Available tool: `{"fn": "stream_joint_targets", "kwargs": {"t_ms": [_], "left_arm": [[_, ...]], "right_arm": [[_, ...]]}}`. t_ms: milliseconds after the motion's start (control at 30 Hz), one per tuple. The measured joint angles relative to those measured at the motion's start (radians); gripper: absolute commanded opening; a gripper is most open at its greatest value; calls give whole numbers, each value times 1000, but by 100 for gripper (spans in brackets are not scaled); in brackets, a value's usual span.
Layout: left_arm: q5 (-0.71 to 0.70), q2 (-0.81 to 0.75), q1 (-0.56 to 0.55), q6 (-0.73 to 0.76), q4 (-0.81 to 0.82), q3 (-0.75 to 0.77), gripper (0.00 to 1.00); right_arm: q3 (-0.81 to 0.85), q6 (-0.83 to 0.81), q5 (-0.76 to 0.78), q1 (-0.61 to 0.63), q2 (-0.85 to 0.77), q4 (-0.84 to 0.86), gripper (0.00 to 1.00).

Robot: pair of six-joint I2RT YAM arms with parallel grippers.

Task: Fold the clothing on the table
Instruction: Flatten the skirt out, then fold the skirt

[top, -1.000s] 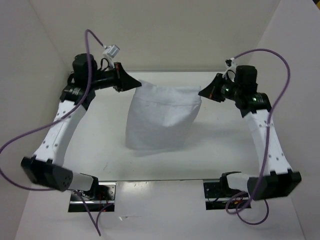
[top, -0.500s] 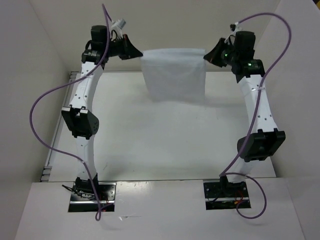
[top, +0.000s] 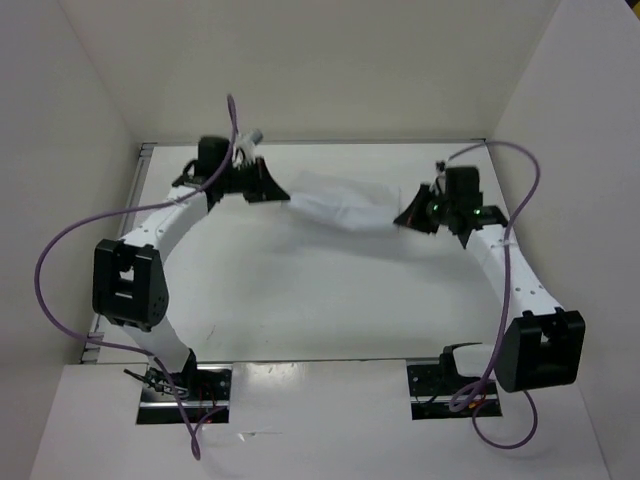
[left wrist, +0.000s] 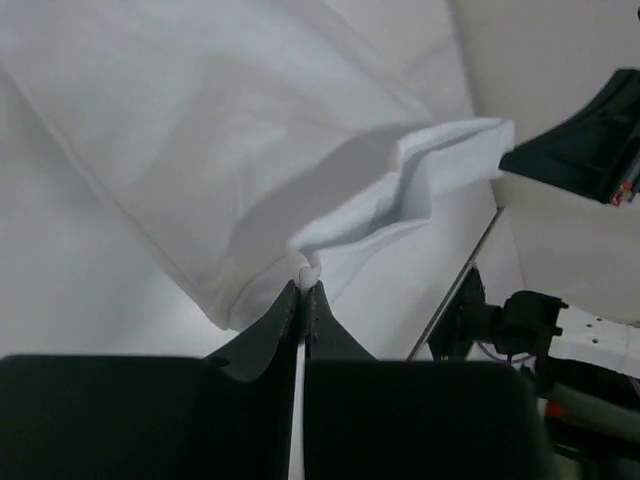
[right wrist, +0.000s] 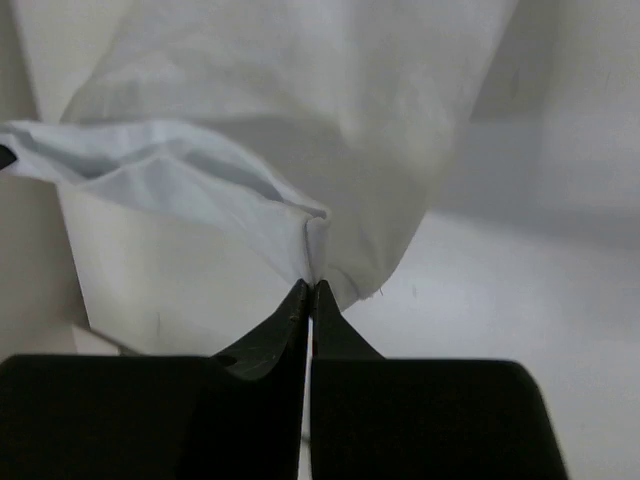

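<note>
Clothing [top: 345,208] sits over the far half of the desk [top: 300,300], strung between the two arms. It is white, thin and wrinkled. It sags in a shallow band from left to right, bunched in the middle and low over the desk top. From above I cannot tell whether the middle touches.

Left tool [top: 286,198]: jaws pressed together, pinching one corner of the clothing. Its wrist view shows the fabric edge caught right at the tips, with a small nub of cloth poking out above them. The rest spreads away up and to the left, and a loose pocket-like fold opens toward the right.

Right tool [top: 402,217]: jaws likewise pressed together, pinching the opposite corner. Its wrist view shows a folded edge nipped between the tips. The hem gapes to the left as a slack mouth, and the body of the cloth lies beyond.

The tools face each other across the clothing, the left one slightly farther back. The left arm curves along the desk's left side, and the right arm reaches up along the right side.

A purple cable [top: 45,262] loops off each arm. A metal rail [top: 93,343] runs along the desk's left edge. White walls [top: 330,70] stand on three sides.
</note>
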Motion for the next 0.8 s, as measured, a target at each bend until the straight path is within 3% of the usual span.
{"fn": "stream_joint_targets", "kwargs": {"t_ms": [133, 300, 433, 533, 800], "left_arm": [[-34, -31, -38, -52, 19, -401, 0], [-49, -198, -123, -77, -67, -630, 0], [-50, -380, -134, -79, -108, -667, 0], [-52, -417, -134, -79, -125, -645, 0], [-71, -177, -134, -50, -73, -440, 0]], "right_arm": [[-294, 110, -12, 101, -62, -107, 0], [-382, 222, -26, 180, -283, -304, 0], [-382, 283, -24, 180, -411, -393, 0], [-382, 320, -13, 180, -436, -435, 0], [-344, 340, 103, 148, -309, -426, 0]]}}
